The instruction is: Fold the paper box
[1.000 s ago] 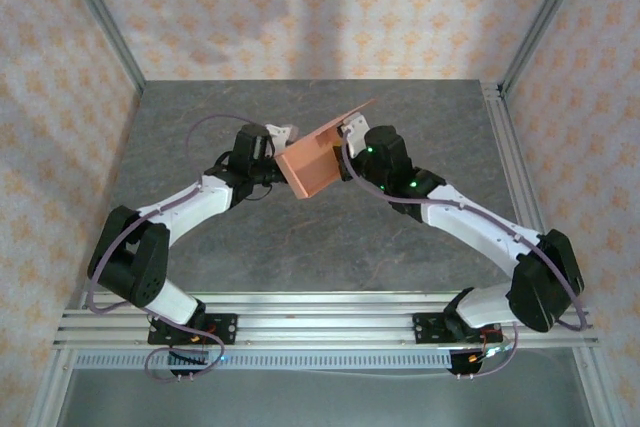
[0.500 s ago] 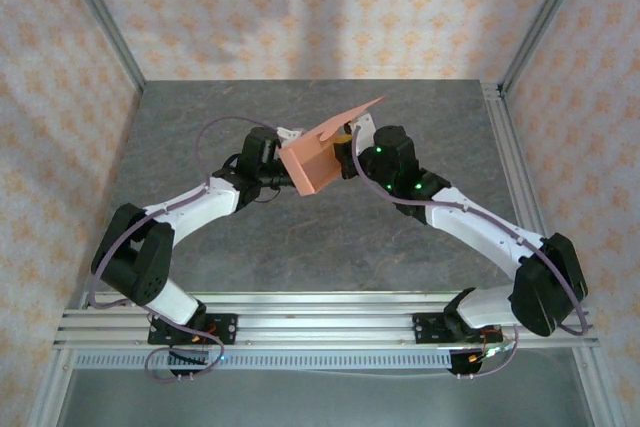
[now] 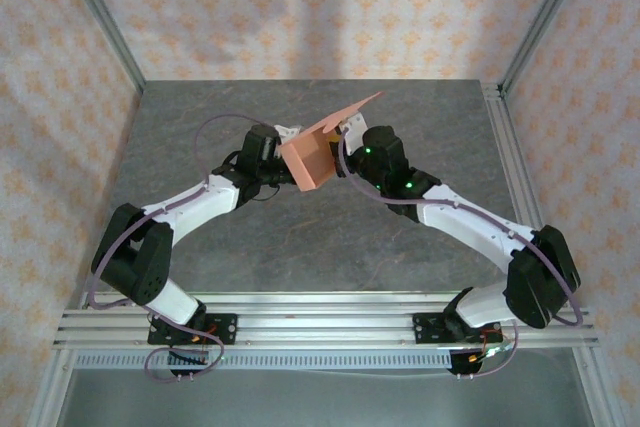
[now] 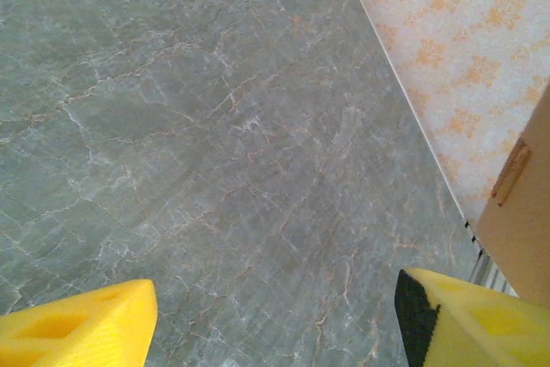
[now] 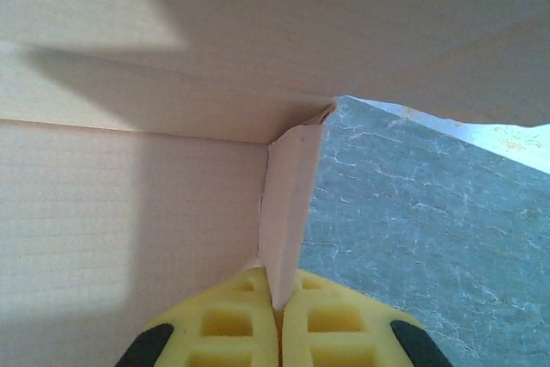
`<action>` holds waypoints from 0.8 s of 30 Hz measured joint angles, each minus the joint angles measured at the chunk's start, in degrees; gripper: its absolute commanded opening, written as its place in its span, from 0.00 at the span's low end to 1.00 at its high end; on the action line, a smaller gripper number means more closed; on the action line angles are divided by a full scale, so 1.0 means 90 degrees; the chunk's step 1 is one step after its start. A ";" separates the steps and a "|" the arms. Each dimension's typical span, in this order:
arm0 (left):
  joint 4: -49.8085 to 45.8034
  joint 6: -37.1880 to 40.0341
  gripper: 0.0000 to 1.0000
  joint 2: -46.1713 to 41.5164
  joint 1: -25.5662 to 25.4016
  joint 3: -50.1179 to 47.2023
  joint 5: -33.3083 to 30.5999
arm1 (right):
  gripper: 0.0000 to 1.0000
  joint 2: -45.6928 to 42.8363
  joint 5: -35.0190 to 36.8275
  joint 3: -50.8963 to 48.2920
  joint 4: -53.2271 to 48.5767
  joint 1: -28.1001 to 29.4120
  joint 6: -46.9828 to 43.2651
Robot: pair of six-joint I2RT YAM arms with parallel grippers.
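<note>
Paper box (image 3: 314, 163) pinched by right hand (image 5: 277, 320), left hand (image 4: 275, 320) spread beside it.

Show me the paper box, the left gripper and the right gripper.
paper box (image 3: 308, 162): top external view, its front panel.
left gripper (image 4: 277, 320): left wrist view, midway between fingertips.
right gripper (image 5: 279, 324): right wrist view, where fingertips meet.

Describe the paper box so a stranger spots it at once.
Find the grey marble table. Over its middle the right claw pinches the box. It is the one salmon-pink thing there: thin card, half folded, with a flap jutting up.
</note>
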 measured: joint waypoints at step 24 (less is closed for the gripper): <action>0.1256 -0.0342 0.90 -0.0138 0.1202 -0.1804 -0.0775 | 0.03 -0.0175 0.1013 -0.1013 -0.0061 -0.0296 0.0874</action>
